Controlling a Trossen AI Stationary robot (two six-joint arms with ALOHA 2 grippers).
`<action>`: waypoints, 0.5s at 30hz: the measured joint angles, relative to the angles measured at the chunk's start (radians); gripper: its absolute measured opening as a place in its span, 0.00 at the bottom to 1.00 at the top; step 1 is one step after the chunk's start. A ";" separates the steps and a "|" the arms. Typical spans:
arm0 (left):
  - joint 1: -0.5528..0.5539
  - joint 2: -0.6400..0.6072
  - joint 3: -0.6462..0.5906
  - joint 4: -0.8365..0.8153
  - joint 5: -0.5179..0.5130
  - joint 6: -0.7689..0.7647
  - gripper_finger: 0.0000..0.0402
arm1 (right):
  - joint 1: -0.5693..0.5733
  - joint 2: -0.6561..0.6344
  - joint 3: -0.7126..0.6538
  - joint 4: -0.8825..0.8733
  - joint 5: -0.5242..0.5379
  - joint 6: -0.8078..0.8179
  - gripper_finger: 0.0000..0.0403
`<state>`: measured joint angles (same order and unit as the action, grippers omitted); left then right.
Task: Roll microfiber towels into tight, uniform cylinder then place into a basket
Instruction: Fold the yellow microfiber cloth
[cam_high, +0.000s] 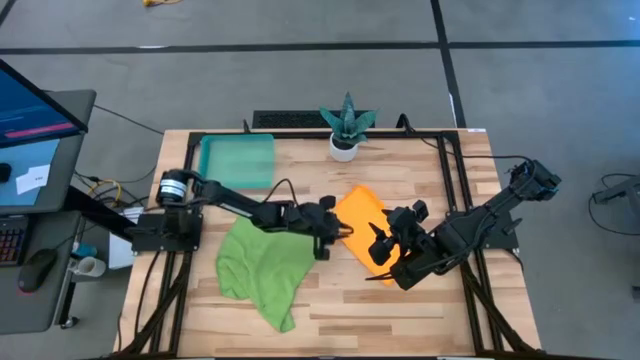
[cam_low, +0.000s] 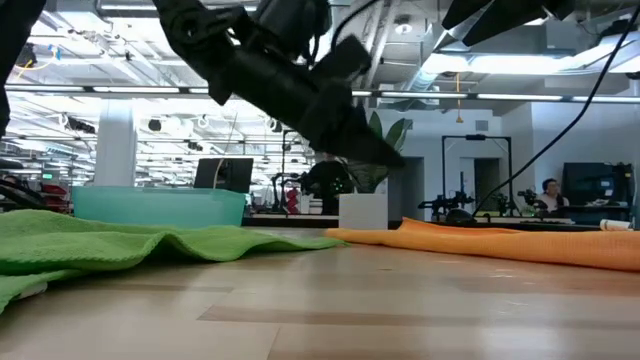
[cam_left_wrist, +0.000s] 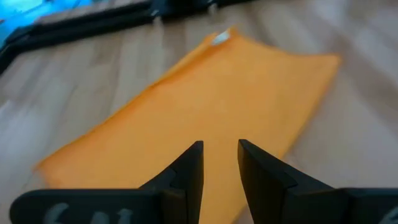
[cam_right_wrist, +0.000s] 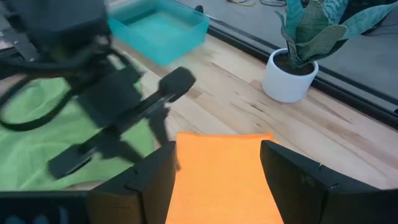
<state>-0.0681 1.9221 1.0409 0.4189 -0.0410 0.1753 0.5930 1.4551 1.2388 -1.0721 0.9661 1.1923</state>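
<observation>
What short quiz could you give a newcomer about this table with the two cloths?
1. True or false: the orange towel lies inside the basket.
2. Which towel lies crumpled, orange or green?
3. The left tool hangs over: A) the plant B) the orange towel C) the basket.

Key:
1. False; it lies on the table, and the basket holds nothing.
2. The green towel.
3. B, jaws slightly apart. The right tool, jaws wide, is also at that towel.
</observation>
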 joint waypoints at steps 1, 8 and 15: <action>-0.014 0.000 0.000 0.012 0.000 0.000 0.23 | 0.000 0.000 0.000 0.000 0.000 0.000 0.63; -0.097 0.011 -0.001 0.080 -0.040 -0.003 0.23 | -0.014 0.000 0.000 0.004 0.001 0.000 0.63; -0.133 0.028 0.001 0.191 -0.054 -0.010 0.23 | -0.057 0.000 0.000 0.005 0.001 0.002 0.63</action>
<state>-0.2010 1.9502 1.0414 0.6095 -0.0948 0.1650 0.5356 1.4551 1.2388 -1.0676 0.9672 1.1938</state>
